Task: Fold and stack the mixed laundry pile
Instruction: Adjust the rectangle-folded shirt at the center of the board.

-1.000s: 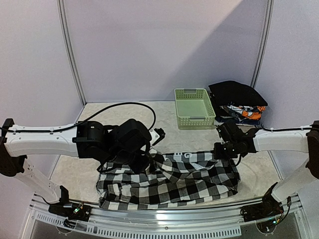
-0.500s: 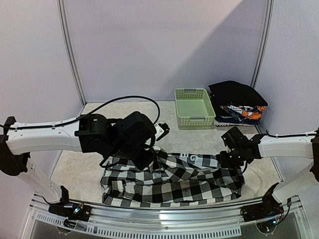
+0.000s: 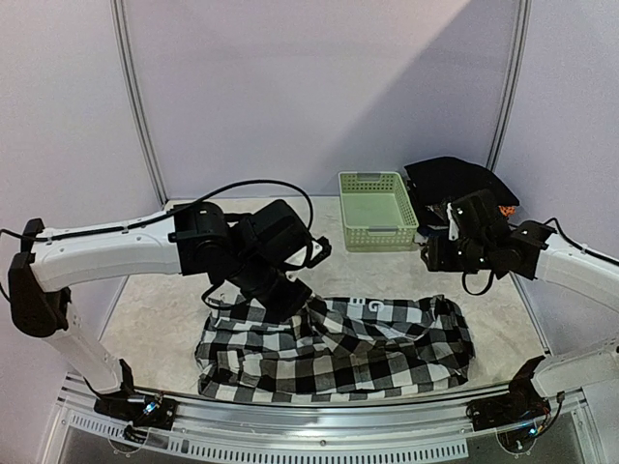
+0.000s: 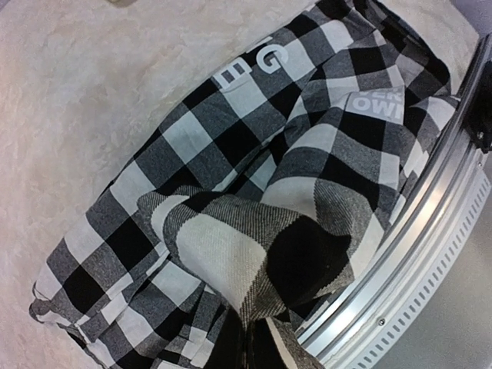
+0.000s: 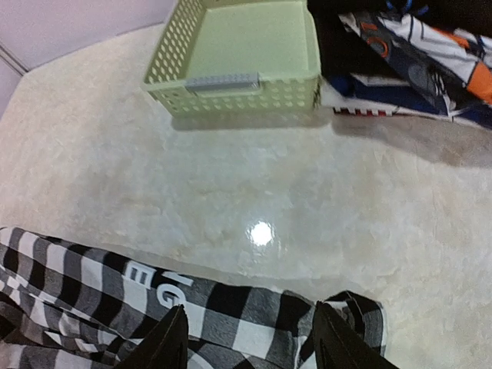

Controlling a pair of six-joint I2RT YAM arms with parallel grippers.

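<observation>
Fabric of the checked shirt (image 4: 231, 231) is pinched tight in the left pincer (image 3: 292, 302), the rest lying below it on the desk (image 5: 231, 192). The right pincer (image 5: 250, 342) hangs spread above the shirt's end. Beyond it stand the basket (image 5: 238, 46) and, to the right, the clothes pile (image 5: 415, 46).

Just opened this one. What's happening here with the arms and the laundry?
The left pincer is shut on a raised fold of the black-and-white checked shirt, which lies spread along the near edge of the table. The right pincer hangs open above the shirt's right end, holding nothing. At the back, the pale green basket sits beside a stack topped by a black cloth, with printed pieces underneath.
</observation>
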